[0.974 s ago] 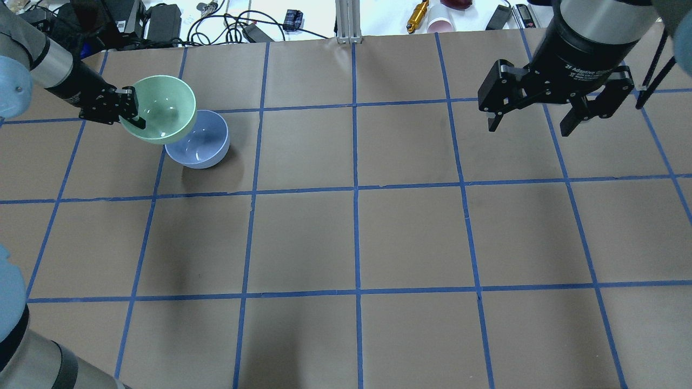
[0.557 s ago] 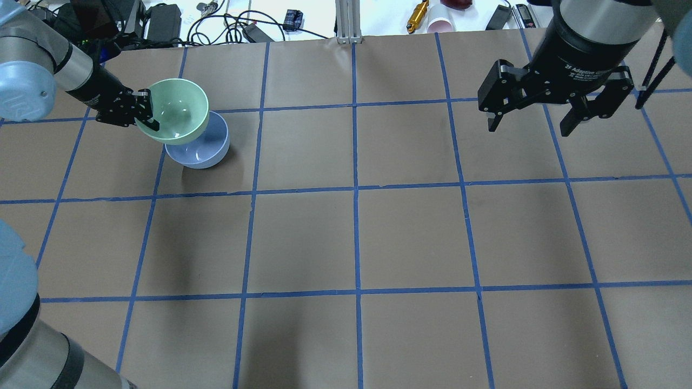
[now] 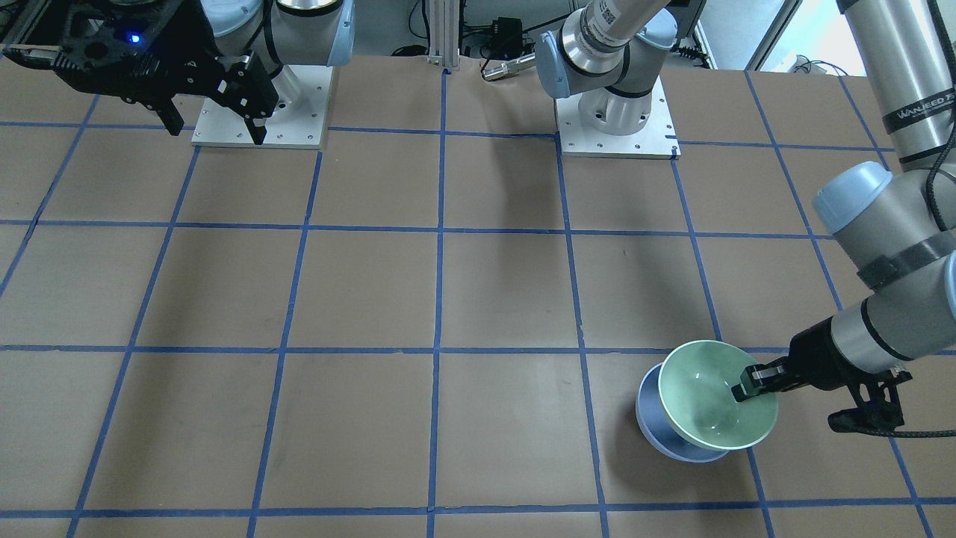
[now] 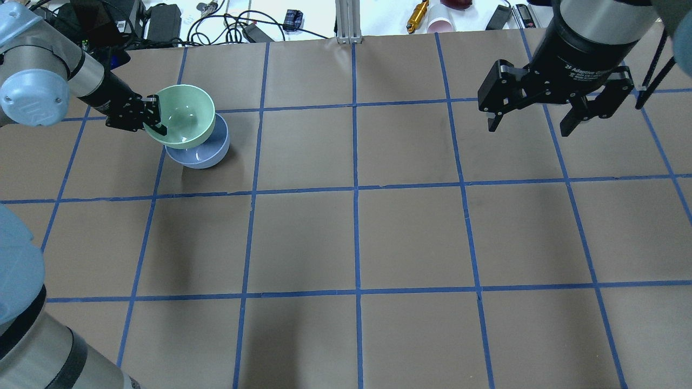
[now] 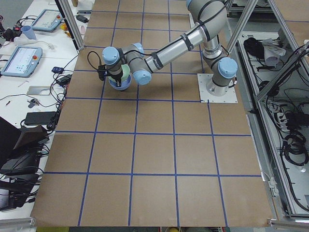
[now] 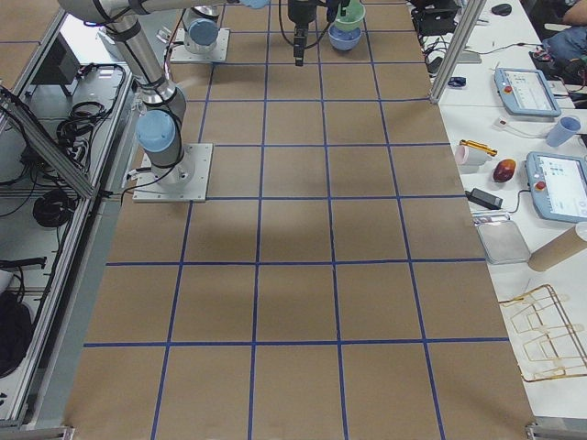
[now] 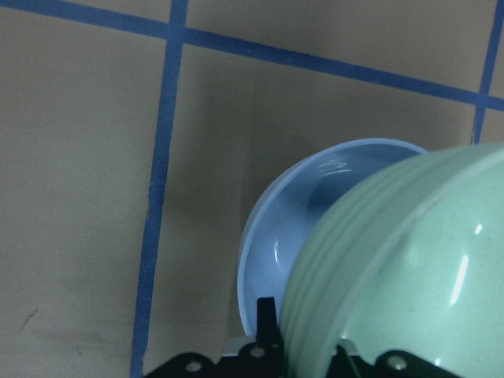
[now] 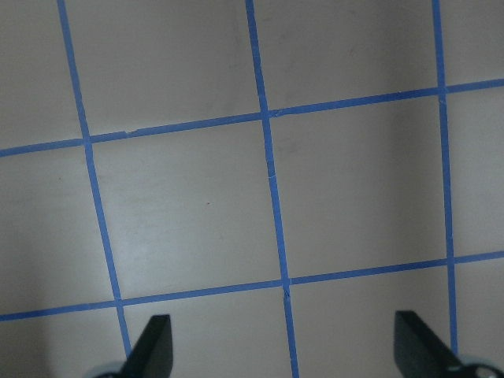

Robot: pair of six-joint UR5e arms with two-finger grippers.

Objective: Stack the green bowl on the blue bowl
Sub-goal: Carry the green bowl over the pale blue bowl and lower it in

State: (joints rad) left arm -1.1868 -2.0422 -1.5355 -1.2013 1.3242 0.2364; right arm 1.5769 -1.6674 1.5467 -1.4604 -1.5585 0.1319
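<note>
My left gripper (image 4: 155,120) is shut on the near-left rim of the green bowl (image 4: 184,114), one finger inside and one outside. It holds the bowl just over the blue bowl (image 4: 201,154), which stands on the table at the far left, and covers most of it. In the front-facing view the green bowl (image 3: 709,396) overlaps the blue bowl (image 3: 656,426), held by the left gripper (image 3: 749,389). The left wrist view shows the green bowl's (image 7: 402,276) outside above the blue bowl's (image 7: 295,228) inside. My right gripper (image 4: 532,124) is open and empty, high over the far right.
The table (image 4: 357,237) is brown paper with a blue tape grid. Cables, a yellow tool (image 4: 417,15) and a pink cup (image 4: 440,24) lie beyond its far edge. The arm bases (image 3: 616,127) stand at the robot's side.
My left gripper has carried the green bowl right and down, so it now covers more of the blue bowl. The right arm has not moved.
</note>
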